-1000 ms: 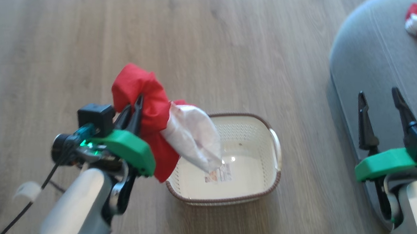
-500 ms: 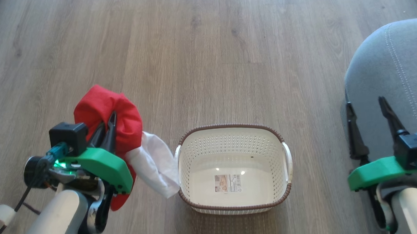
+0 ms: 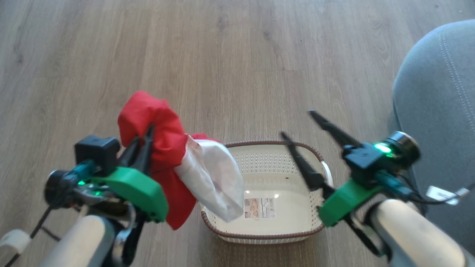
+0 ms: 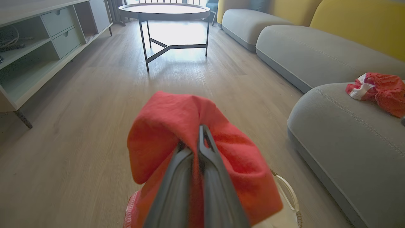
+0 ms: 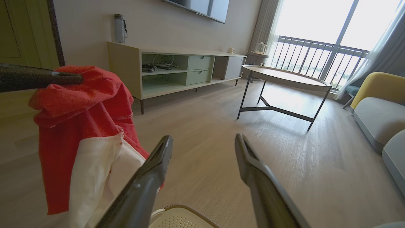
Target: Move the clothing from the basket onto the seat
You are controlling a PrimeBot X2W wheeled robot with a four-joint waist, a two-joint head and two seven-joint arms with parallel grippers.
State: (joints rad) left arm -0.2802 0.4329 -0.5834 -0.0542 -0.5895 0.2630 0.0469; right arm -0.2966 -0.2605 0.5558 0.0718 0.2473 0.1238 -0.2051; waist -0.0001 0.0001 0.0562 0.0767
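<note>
Wooden floor (image 3: 233,48), empty basket (image 3: 271,164): left jaws pinch the red-and-white clothing (image 3: 160,125) above its rim, well apart from the seat (image 3: 443,98); right jaws gape empty. Dangling cloth could snag the rim.

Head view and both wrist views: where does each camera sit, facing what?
Head view: on the head, looking down at the basket; left gripper and right gripper show.
Left wrist view: on left wrist, looking along shut fingers into clothing, toward a round table.
Right wrist view: on right wrist, looking along open fingers toward a round table.
Both wrist views share the clothing and that table.
</note>
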